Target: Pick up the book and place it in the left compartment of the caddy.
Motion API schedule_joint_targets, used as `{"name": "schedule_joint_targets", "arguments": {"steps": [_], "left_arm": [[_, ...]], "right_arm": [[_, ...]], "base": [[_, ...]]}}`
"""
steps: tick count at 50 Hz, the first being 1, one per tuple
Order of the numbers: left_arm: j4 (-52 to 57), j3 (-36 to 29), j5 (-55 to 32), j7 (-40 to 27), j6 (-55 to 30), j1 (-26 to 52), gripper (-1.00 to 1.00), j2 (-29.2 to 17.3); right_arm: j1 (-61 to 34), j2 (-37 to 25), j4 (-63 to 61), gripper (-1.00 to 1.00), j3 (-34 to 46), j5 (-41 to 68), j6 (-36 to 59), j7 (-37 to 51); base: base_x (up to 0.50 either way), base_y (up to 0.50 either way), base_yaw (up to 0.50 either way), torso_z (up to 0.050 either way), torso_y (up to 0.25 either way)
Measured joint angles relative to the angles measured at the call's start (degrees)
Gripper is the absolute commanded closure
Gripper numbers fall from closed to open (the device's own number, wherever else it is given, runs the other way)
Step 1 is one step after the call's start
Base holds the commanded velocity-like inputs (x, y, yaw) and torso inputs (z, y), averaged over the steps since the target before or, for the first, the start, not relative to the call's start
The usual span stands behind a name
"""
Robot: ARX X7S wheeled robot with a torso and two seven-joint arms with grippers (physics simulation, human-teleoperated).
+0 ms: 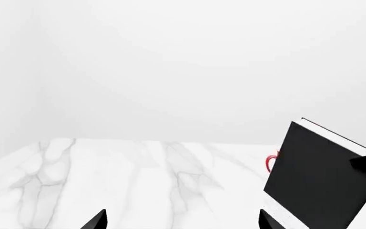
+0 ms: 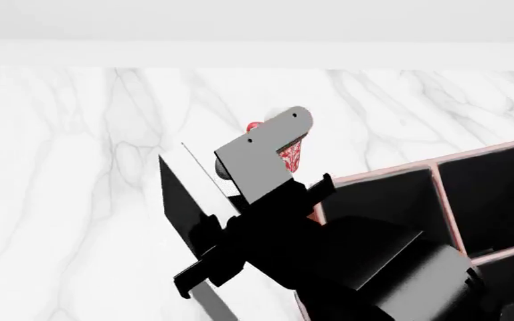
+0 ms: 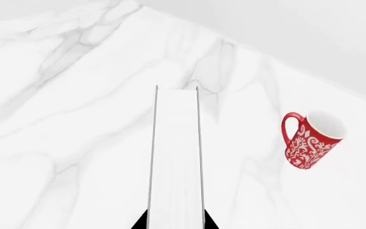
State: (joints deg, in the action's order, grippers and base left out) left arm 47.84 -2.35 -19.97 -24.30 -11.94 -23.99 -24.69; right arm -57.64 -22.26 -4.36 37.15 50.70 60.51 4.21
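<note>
My right claw (image 3: 175,224) clamps the book (image 3: 175,157); left claw (image 1: 183,220) gapes empty; a tilt could snag the caddy (image 2: 436,175) rim.

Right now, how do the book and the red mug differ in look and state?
The book is plain black with white page edges; the mug is red with a white floral pattern. The book is held on edge in the right gripper, tilted, with its page edges up, while the mug stands free on the marble table. The book is flat-sided and blocky; the mug is round with a handle. Both are near the caddy, outside it.
</note>
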Motion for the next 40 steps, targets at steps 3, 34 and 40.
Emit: {"name": "schedule_joint_targets", "arguments": {"steps": [3,34,40], "left_arm": [[-0.01,-0.03,-0.04,-0.09,-0.08,0.07,-1.00,-0.05],[-0.35,-0.37,-0.24,-0.78,-0.15,0.50,-1.00,-0.41],[-0.38,-0.42,-0.27,-0.88,-0.09,0.51,-1.00,-0.50]], "right_arm": [[-0.37,0.08,-1.61,1.00,-1.56,2.09,2.17,1.72],[-3.32,1.36,-14.51,1.00,-18.90,30.41,22.42,30.91],[-4.35,-0.15,-15.89,1.00,-19.58,41.54,23.37,41.10]], "base": [[0.00,0.00,0.00,0.000,0.000],[0.00,0.00,0.00,0.000,0.001],[0.00,0.00,0.00,0.000,0.002]]}}
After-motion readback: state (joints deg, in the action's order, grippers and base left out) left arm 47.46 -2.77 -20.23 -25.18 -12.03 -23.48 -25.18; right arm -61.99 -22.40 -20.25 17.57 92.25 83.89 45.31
